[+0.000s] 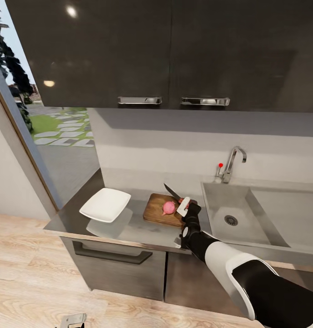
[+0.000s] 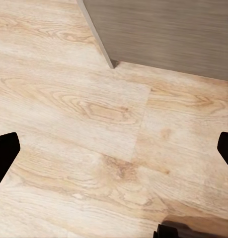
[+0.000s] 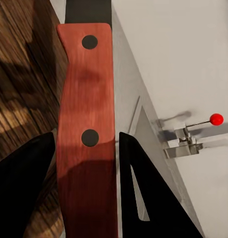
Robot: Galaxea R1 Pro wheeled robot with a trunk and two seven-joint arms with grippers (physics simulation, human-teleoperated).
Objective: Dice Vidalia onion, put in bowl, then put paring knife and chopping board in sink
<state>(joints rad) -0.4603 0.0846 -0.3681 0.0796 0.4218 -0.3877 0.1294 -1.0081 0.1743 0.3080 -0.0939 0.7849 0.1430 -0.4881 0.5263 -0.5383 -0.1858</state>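
Head view, board: the chopping board (image 1: 162, 209) is seen lying on the table (image 1: 74, 214), just beside the sink (image 1: 261, 214).
Onion: a pink onion (image 1: 169, 208) is rested whole on the board.
Knife: the paring knife (image 3: 86, 134) is clamped by the right gripper (image 1: 186, 206) fingers (image 3: 143, 198), blade above the board.
Bowl: the bowl (image 1: 105, 204) is set near the board, opposite the sink.
Left gripper (image 2: 114, 153): its fingers are spread wide over the wooden floor (image 2: 94, 124).

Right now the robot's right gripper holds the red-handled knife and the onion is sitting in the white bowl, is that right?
Not quite. The head view shows the onion sitting on the chopping board, not in the white bowl. The right gripper does hold the paring knife.
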